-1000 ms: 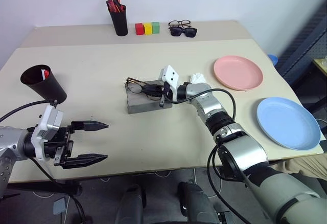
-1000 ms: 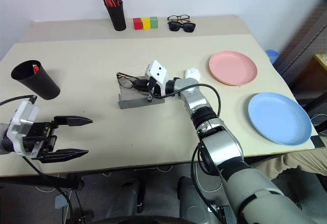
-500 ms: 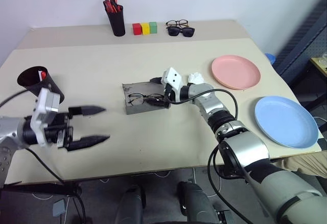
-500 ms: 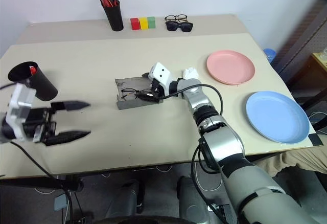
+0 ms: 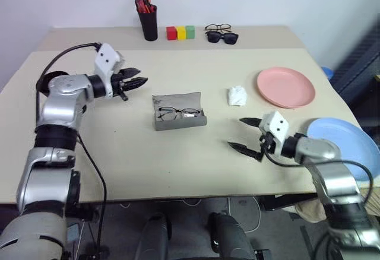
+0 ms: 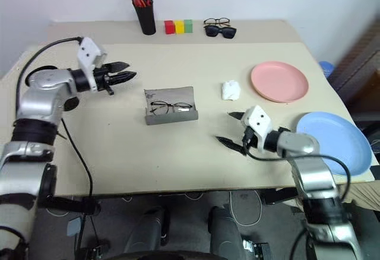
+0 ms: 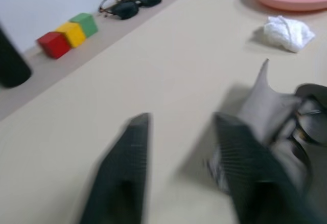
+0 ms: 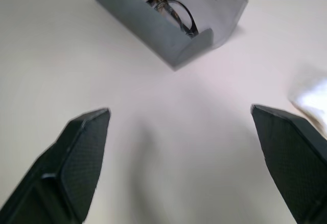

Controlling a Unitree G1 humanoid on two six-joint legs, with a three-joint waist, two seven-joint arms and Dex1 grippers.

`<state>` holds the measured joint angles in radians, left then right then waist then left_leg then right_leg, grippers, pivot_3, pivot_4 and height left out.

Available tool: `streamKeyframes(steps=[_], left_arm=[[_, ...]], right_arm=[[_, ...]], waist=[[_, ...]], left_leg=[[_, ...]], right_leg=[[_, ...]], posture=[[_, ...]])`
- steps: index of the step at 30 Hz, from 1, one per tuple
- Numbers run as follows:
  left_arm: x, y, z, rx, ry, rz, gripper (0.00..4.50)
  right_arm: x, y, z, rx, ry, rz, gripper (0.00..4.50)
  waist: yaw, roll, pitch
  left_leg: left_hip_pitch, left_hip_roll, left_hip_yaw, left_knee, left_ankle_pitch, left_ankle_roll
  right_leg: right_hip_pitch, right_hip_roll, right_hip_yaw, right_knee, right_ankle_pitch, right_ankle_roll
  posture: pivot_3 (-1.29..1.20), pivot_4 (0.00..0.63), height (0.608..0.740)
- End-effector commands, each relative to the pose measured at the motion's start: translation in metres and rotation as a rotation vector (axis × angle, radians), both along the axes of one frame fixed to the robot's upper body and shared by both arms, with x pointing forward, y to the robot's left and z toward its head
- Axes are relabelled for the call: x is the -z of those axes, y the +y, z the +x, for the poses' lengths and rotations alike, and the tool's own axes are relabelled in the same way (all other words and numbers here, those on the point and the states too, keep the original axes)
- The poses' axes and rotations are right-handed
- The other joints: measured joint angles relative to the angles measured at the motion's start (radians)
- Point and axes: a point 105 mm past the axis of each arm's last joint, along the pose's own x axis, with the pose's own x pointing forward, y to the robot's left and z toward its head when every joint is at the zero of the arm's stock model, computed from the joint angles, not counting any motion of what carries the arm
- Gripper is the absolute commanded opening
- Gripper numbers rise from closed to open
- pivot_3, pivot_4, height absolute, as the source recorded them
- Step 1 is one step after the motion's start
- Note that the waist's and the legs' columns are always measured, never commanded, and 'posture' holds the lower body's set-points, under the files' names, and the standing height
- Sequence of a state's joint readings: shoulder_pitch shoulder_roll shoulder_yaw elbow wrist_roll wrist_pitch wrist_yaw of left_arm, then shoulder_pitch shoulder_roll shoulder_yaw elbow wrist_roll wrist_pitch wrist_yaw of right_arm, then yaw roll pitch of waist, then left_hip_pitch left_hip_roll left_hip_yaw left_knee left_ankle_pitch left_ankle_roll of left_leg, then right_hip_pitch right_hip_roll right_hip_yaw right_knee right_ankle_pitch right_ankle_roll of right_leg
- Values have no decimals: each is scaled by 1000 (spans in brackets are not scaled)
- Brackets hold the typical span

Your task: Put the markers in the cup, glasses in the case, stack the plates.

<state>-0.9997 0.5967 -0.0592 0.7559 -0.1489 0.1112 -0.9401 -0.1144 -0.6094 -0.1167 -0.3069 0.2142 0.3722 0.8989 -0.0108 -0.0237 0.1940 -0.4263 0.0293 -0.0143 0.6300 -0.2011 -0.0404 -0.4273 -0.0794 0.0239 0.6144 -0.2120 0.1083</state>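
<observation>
We saw the glasses (image 5: 178, 113) lying inside the open grey case (image 5: 179, 120), which sat near the middle of the frame on the table (image 5: 119, 147). To the right of the case lay a crumpled white wad (image 5: 237, 95), and beyond it, toward the right edge, the pink plate (image 5: 285, 86); the blue plate (image 5: 347, 147) rested apart from it, lower right, so the two were not stacked. The cup (image 5: 49, 81) showed only as a dark sliver at centre left, behind our left arm, and we could not make out the markers in it.

Our left gripper (image 5: 135, 80) hovered above the table up and left of the case, its fingers nearly together and empty. Our right gripper (image 5: 246, 134) hung low right of the case, fingers spread wide, empty.

Along the top stood a black pen holder (image 5: 149, 24) with red and orange pens, three coloured blocks (image 5: 180, 32) and two spare pairs of spectacles (image 5: 221, 32).
</observation>
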Motion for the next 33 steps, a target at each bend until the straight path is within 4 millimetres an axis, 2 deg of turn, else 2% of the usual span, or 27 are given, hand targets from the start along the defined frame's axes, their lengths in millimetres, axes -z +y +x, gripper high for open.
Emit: streamKeyframes(steps=[1, 6, 10, 14, 18, 24, 28, 33], left_arm=[[-4, -8, 22, -74, -57, 138, 22], [20, -25, 38, -130, -56, 392, 22], [33, -42, 38, -77, -37, 462, 22], [30, -60, 29, 52, 50, 392, 22], [26, -69, 17, 180, 144, 315, 22], [42, -75, -5, 359, 281, 285, 22], [41, -72, 5, 269, 222, 254, 22], [56, -71, -8, 360, 302, 315, 22]], right_arm=[[-15, -10, -25, 107, -42, 22, 4500], [-14, -18, -44, 206, -40, 22, 4500], [-20, -17, -47, 245, -63, 37, 4500], [-21, -18, -47, 264, -69, 36, 4500], [-20, -19, -46, 280, -70, 39, 4500], [-16, -22, -42, 290, -64, 47, 4500], [-15, -22, -38, 282, -62, 49, 4500], [-15, -25, -33, 280, -71, 41, 4500]], waist=[[1, -1, 0], [-3, -2, 0], [-1, -2, 0], [4, -3, 1], [4, -3, 1], [1, -3, 1], [0, -3, 1], [1, -3, 1]], left_leg=[[0, 0, 0, 0, 0, 0], [-1, 0, 2, 1, -1, 1], [-1, 0, 2, 0, -1, 1], [-2, 0, 2, 0, -1, 0], [-2, 0, 2, 0, -1, 1], [-2, 0, 2, 0, -1, 1], [-2, 0, 2, 1, -1, 1], [-2, 0, 2, 1, -1, 1]], right_leg=[[0, 0, 0, 0, 0, 0], [0, -1, 1, -2, 0, 1], [0, -1, 1, -2, -2, 3], [0, -1, 1, -3, 0, 0], [0, -2, 1, -4, 0, -1], [0, -2, 1, -4, 0, -1], [0, -2, 1, -3, 0, -1], [0, -1, 1, -3, 0, -1]], posture=[[0, 150, 740], [0, 150, 740], [0, 150, 740], [0, 150, 740], [0, 150, 740], [0, 150, 740], [0, 150, 740], [0, 150, 740]])
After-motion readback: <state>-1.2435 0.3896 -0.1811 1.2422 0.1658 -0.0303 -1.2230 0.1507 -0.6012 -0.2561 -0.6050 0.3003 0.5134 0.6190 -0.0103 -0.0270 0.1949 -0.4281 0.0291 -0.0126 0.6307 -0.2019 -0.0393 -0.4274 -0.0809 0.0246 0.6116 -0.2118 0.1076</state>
